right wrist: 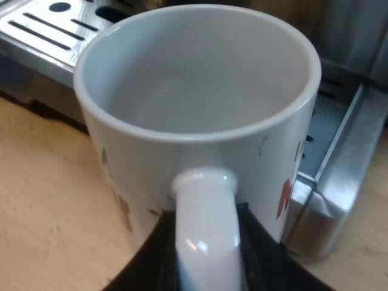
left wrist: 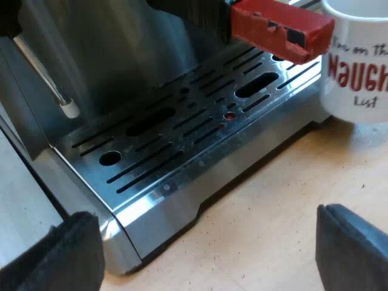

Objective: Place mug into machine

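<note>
Right now the right gripper (right wrist: 206,248) is clamped on the handle (right wrist: 205,200) of the white mug (right wrist: 200,115), one black finger on each side. The mug is upright and empty, over the wooden table (left wrist: 273,212), just beside a corner of the machine's drip tray (left wrist: 200,167), not on it. Whether it touches the table I cannot tell. The holder's red handle end (left wrist: 282,27) juts out above the tray, near the mug's rim. A thin steam wand (left wrist: 45,79) hangs at the tray's other end. The left gripper (left wrist: 206,251) hovers low over the table before the tray, fingers wide apart, holding nothing.
</note>
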You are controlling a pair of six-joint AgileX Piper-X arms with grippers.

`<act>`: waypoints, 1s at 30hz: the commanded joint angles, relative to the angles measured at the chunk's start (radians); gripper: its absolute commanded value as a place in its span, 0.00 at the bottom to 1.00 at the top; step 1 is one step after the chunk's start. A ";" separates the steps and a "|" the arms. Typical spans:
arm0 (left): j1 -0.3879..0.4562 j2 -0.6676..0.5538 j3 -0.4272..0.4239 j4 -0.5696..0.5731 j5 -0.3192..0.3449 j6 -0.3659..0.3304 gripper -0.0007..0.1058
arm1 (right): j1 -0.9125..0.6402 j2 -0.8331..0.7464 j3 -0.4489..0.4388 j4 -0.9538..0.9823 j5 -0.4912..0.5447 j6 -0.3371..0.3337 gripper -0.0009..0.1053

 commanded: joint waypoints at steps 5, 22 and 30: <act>-0.001 -0.004 -0.004 -0.024 -0.002 0.003 0.69 | 0.006 0.176 -0.075 -0.222 0.013 0.018 0.01; -0.001 -0.004 -0.004 -0.024 0.021 -0.001 0.69 | 0.006 0.547 -0.307 -0.363 -0.011 0.032 0.01; -0.001 -0.004 -0.004 -0.024 0.021 -0.001 0.69 | 0.006 0.681 -0.375 -0.443 -0.011 0.032 0.01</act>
